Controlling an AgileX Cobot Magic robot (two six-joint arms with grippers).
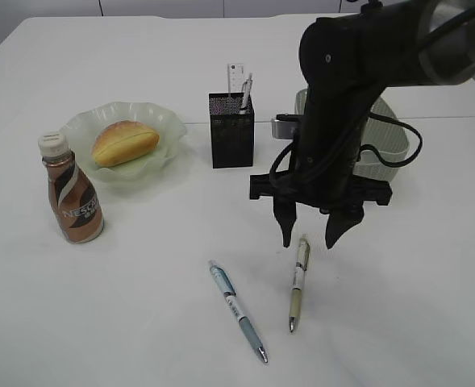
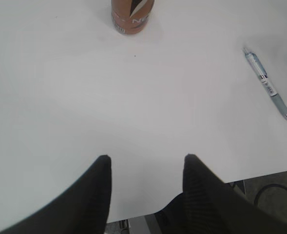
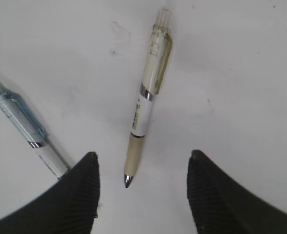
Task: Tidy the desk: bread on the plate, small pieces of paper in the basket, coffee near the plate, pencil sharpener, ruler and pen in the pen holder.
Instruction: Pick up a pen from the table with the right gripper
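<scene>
Fingers of the right gripper (image 1: 310, 239) stand spread wide and empty, hanging just above the yellow pen (image 1: 298, 284) with one tip to either side of its clip end; in the right wrist view the barrel (image 3: 146, 103) lies in the gap between the two dark pads (image 3: 82, 192), touching neither. That pen lies toward the near edge of the table, right of the middle, its point aimed at that edge. It looks light, stiff and smooth, so it would likely roll or skid if nudged from one side; the rubber-looking grip sleeve near the point, or the barrel just above it, seems the surest place to pinch, across the barrel rather than along it. Just beside it, to the left, lies the blue pen (image 1: 237, 310), slanted and clear of the first, though close enough that a wide-set pad might brush it. The left gripper (image 2: 145, 170) also stands spread and holds nothing, well above the near left edge of the table. Farther back, the black mesh pen holder (image 1: 231, 129) stands near the table's middle with a ruler (image 1: 236, 81) already in it. The bread (image 1: 124, 143) sits on the green plate (image 1: 168, 121) toward the left edge, the coffee bottle (image 1: 72, 197) just beside it, and the basket (image 1: 390, 149) behind the arm on the right.
</scene>
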